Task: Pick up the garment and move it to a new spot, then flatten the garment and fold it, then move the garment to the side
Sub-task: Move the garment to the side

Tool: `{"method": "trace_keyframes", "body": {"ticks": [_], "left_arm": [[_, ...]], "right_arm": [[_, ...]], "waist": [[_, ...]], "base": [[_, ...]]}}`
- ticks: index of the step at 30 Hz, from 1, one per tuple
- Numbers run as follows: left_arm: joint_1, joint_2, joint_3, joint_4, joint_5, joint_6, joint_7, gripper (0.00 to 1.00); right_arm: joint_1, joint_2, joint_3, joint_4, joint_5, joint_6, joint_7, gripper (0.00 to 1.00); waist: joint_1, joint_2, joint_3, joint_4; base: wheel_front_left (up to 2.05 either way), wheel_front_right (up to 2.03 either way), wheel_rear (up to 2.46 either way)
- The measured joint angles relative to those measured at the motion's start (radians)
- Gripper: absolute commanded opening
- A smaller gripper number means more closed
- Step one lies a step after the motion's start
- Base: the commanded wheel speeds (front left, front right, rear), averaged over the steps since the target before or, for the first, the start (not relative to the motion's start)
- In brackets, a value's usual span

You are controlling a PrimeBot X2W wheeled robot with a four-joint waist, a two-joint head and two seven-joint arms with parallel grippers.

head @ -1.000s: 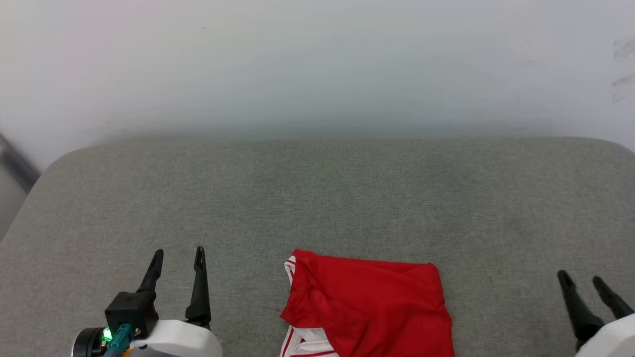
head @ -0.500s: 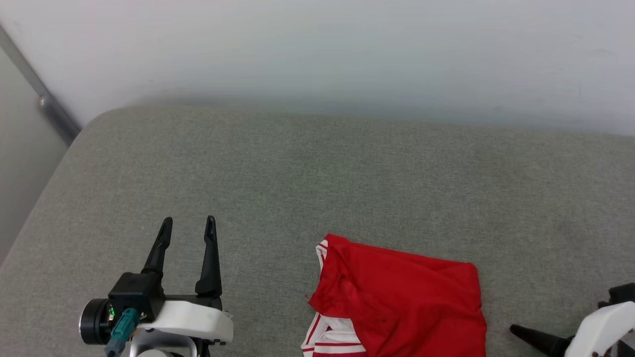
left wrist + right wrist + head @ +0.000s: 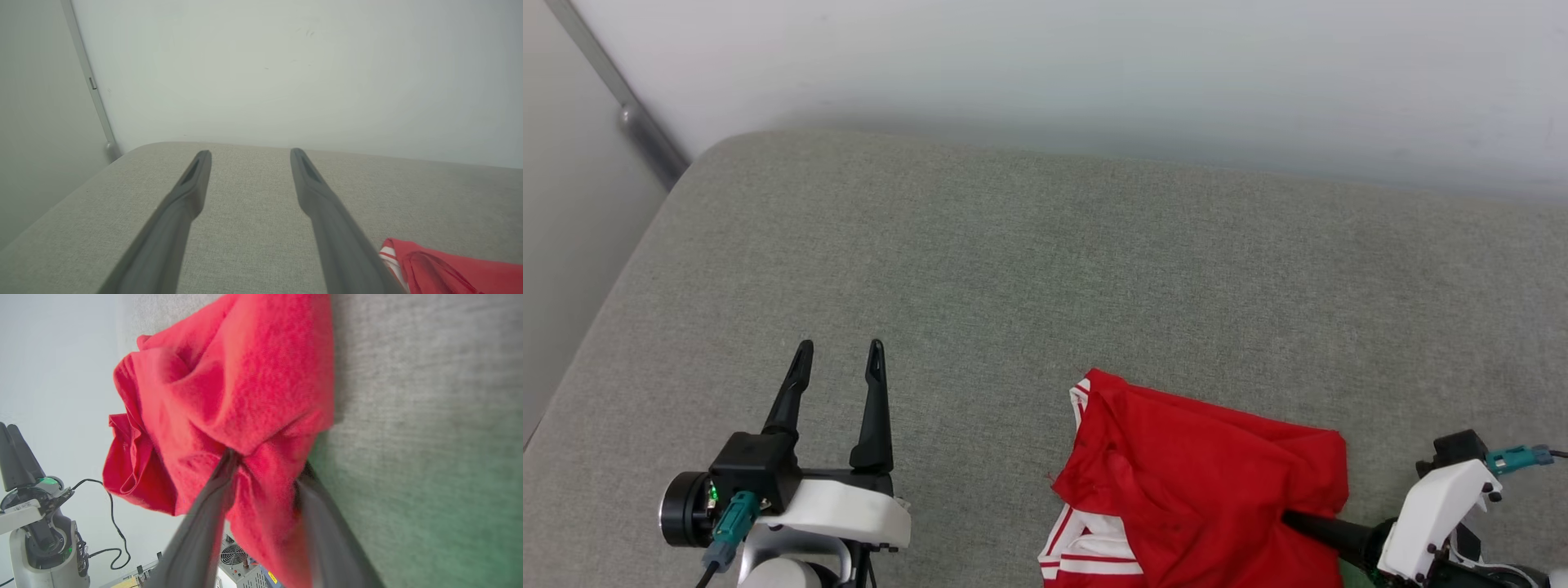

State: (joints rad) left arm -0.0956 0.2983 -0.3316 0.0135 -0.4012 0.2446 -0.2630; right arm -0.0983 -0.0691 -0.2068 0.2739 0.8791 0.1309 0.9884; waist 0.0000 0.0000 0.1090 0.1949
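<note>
At the near right edge of the grey cushion (image 3: 1045,269), the right jaws lie low and point leftward into the garment (image 3: 1201,474). From the head camera one dark finger (image 3: 1327,531) lies over the cloth's right edge, with the white wrist housing (image 3: 1437,506) just behind it. Seen from the right wrist, both fingers (image 3: 204,522) stand somewhat apart with a bunched fold of red cloth between them. Their tips are buried in it, and whether they truly pinch the fold I cannot tell.

The garment sits on the cushion's near part, right of centre, as a rumpled red heap that runs off the bottom of the head view. A white patch with red stripes (image 3: 1086,547) shows at its near left corner, and a strip of red-and-white trim edges its far left corner.

Well to the left of the garment, the left jaws are spread wide and hold nothing. Their fingers (image 3: 876,408) point away from the robot over bare cushion, and a teal plug (image 3: 731,523) sticks out at the wrist.

Beyond them the cushion stretches to a rounded far edge against a pale wall (image 3: 1094,73). A thin metal rail (image 3: 645,135) slants down the wall to the cushion's far left corner.
</note>
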Motion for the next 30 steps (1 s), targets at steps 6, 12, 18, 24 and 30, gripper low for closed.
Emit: {"method": "trace_keyframes", "body": {"ticks": [6, 12, 18, 24, 30], "left_arm": [[-0.002, -0.003, 0.005, 0.020, 0.018, -0.016, 0.000, 1.00], [0.013, 0.000, 0.007, 0.033, 0.022, -0.024, 0.000, 1.00], [0.039, -0.002, 0.016, 0.023, 0.021, -0.024, 0.000, 1.00], [0.045, -0.020, 0.018, 0.000, 0.029, -0.029, 0.000, 1.00], [-0.013, -0.023, 0.008, -0.030, 0.056, -0.048, 0.000, 1.00]], "right_arm": [[-0.011, -0.058, 0.090, -0.031, 0.024, 0.000, -0.078, 0.00], [-0.022, -0.163, 0.224, -0.073, -0.041, 0.000, -0.149, 0.00], [-0.061, -0.274, 0.319, -0.068, -0.184, 0.000, -0.196, 0.00], [-0.144, -0.353, 0.381, -0.062, -0.305, 0.000, -0.218, 0.00], [-0.251, -0.428, 0.409, -0.017, -0.357, 0.000, -0.255, 0.00]], "waist": [[0.0000, 0.0000, -0.019, -0.014], [0.0000, 0.0000, -0.056, -0.057], [0.0000, 0.0000, -0.081, -0.149], [0.0000, 0.0000, -0.079, -0.272], [0.0000, 0.0000, -0.026, -0.395]], "base": [[0.00, 0.00, 0.00], [0.00, 0.00, 0.00], [0.00, 0.00, 0.00], [0.00, 0.00, 0.00], [0.00, 0.00, 0.00]]}}
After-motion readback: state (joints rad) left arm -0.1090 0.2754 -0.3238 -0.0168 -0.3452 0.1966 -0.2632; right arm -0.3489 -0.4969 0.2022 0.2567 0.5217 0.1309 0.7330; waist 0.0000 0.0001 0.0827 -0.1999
